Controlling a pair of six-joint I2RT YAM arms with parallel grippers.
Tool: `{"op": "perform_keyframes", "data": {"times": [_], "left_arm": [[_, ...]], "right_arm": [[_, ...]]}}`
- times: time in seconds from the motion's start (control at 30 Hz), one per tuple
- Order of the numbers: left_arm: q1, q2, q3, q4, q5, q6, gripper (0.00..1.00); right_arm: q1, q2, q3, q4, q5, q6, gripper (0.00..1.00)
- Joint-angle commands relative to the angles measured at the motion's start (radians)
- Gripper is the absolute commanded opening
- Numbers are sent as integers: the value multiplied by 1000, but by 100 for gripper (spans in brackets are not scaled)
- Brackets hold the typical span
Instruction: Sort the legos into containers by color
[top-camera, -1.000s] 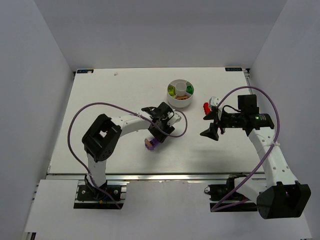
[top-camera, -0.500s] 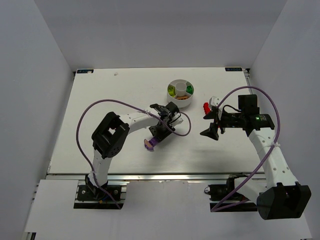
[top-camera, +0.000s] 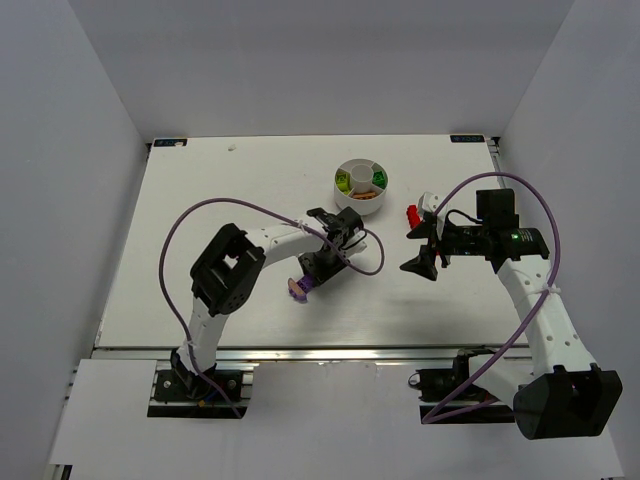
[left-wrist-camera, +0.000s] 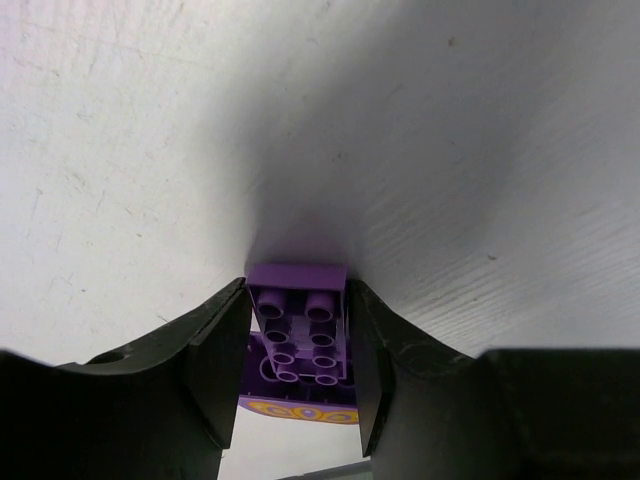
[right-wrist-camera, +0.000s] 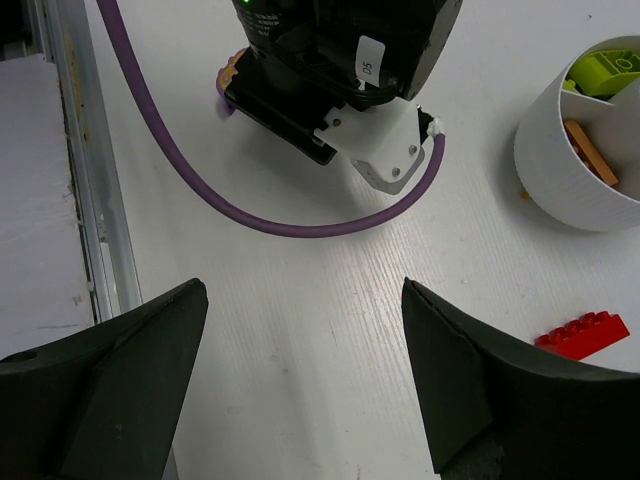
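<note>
My left gripper (top-camera: 305, 280) is shut on a purple lego (top-camera: 299, 288), held low at the table left of centre. In the left wrist view the black fingers (left-wrist-camera: 222, 355) press both sides of the studded purple lego (left-wrist-camera: 300, 325), whose far end meets the table. A purple piece with a yellow pattern (left-wrist-camera: 300, 412) sits under it. My right gripper (top-camera: 418, 250) is open and empty above the table. A red lego (top-camera: 411, 214) lies just beyond it and shows in the right wrist view (right-wrist-camera: 582, 333). The round white dish (top-camera: 361, 203) holds yellow-green, green and orange legos.
The left arm's purple cable (top-camera: 372, 252) loops over the table between the two grippers and shows in the right wrist view (right-wrist-camera: 300, 225). The dish wall (right-wrist-camera: 570, 190) stands at that view's upper right. An aluminium rail (right-wrist-camera: 85, 190) runs along the table's near edge.
The left arm's elbow and wrist have swung right, toward the dish, while the purple lego and the fingertips stayed at the same spot. The right arm has not moved.
</note>
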Motion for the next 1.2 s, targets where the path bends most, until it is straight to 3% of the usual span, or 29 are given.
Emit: {"op": "perform_keyframes", "data": {"times": [0.0, 0.4, 0.43, 0.57, 0.6, 0.73, 0.9, 0.97, 1.0, 1.13, 1.17], "left_arm": [[-7, 15, 47, -4, -15, -6, 54], [-7, 44, 86, -19, -28, -7, 51], [-5, 44, 89, -19, -27, -9, 48], [-5, 41, 124, -33, -33, -29, 15], [-5, 38, 135, -27, -33, -45, 11], [18, -78, 133, 94, 48, -107, 0], [98, -203, 110, 301, 171, -237, 0], [121, -243, 116, 360, 217, -272, 0], [142, -254, 116, 421, 223, -308, 0], [191, -286, 103, 634, 240, -403, 0], [200, -284, 103, 683, 243, -420, 0]], "right_arm": [[5, -16, 17, 23, -20, 6, 83], [5, -18, 13, 23, -19, 6, 83], [5, -18, 13, 23, -20, 7, 83], [5, -19, 19, 22, -20, 6, 83], [5, -19, 20, 20, -20, 6, 83], [3, -30, 31, 22, -20, 15, 81], [5, -75, 24, 124, -2, 113, 76], [5, -91, 16, 160, 17, 148, 65], [5, -95, 13, 184, 23, 179, 50], [3, -96, 5, 220, 56, 235, 15], [5, -96, 2, 224, 60, 240, 12]]}}
